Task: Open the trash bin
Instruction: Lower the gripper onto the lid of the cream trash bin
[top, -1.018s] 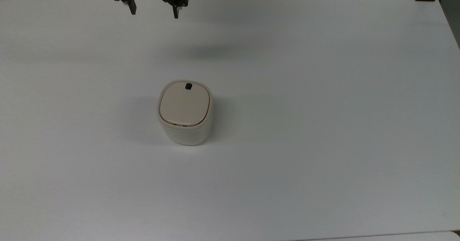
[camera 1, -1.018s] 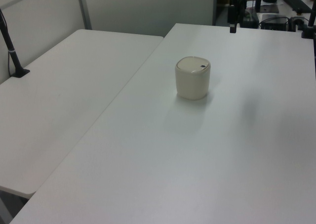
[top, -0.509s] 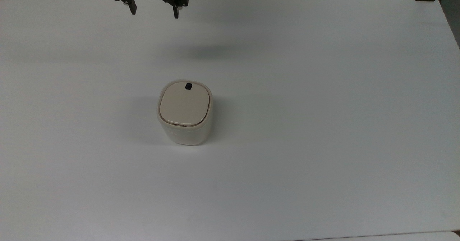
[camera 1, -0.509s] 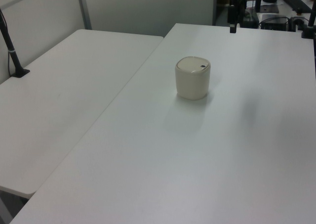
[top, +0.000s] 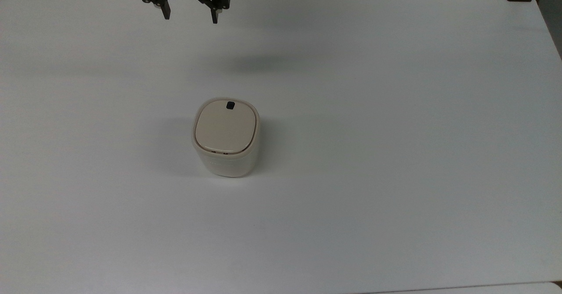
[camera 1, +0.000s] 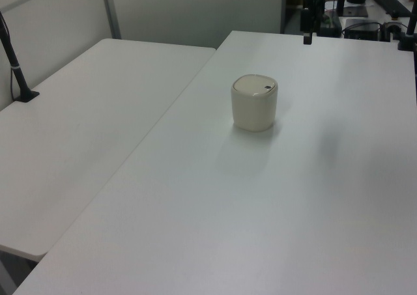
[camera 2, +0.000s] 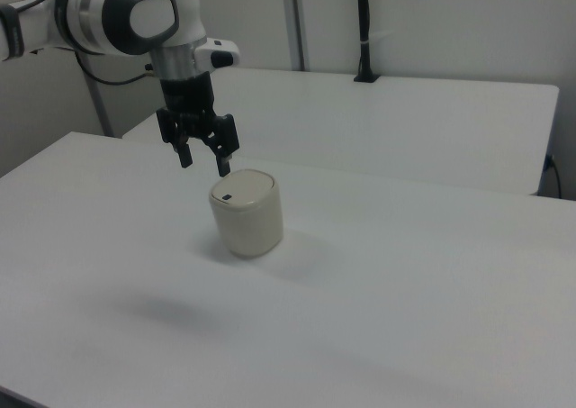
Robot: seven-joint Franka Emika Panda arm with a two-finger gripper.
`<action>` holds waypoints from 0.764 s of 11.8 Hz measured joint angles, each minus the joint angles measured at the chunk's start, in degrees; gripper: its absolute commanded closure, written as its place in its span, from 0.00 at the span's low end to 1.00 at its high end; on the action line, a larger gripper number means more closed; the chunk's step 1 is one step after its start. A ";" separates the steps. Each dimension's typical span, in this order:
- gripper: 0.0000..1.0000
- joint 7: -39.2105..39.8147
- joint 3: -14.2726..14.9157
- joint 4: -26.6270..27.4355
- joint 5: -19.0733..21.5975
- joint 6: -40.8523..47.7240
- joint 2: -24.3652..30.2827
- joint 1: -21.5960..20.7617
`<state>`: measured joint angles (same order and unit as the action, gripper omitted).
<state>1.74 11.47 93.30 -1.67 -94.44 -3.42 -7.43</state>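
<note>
A: One thing matters here, the trash bin (top: 225, 137). It stands a little left of the middle of the top view, upright on the white table (top: 395, 153), with its lid (top: 225, 127) down flat and flush in the rim.

B: And the button (top: 229, 105)?

A: Small, black, at the lid's upper edge in the top view, so on the side that faces the gripper (top: 190, 16). The hinge seam seems to lie on the opposite, lower edge.

B: Where is the gripper from there?

A: At the upper left of the top view, well apart from the bin and hanging clear of the table, with its shadow on the table between them. The bin lies toward the bottom of the frame from it and slightly to the right. In the right view the gripper (camera 2: 203, 160) sits at upper left, higher than the lid. Its two fingers are spread apart and hold nothing.

B: So the coming move?

A: I'd judge a travel down the frame and a descent until one fingertip meets the button. Nothing is opened yet.

B: Any change from a second ago?

A: Hardly any. The bin has not shifted. The fingers stand slightly closer together than they did, and the arm has barely moved.
</note>
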 measured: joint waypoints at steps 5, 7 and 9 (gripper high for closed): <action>1.00 0.00 -0.04 -0.03 0.02 -1.09 -1.20 -0.23; 1.00 -0.01 -0.19 -0.28 0.18 -4.22 -2.37 -0.38; 1.00 -0.02 -0.34 -1.56 2.39 -11.16 -5.17 -1.24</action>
<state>1.73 11.13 91.74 0.72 -105.60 -8.59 -8.68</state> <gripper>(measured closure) 0.991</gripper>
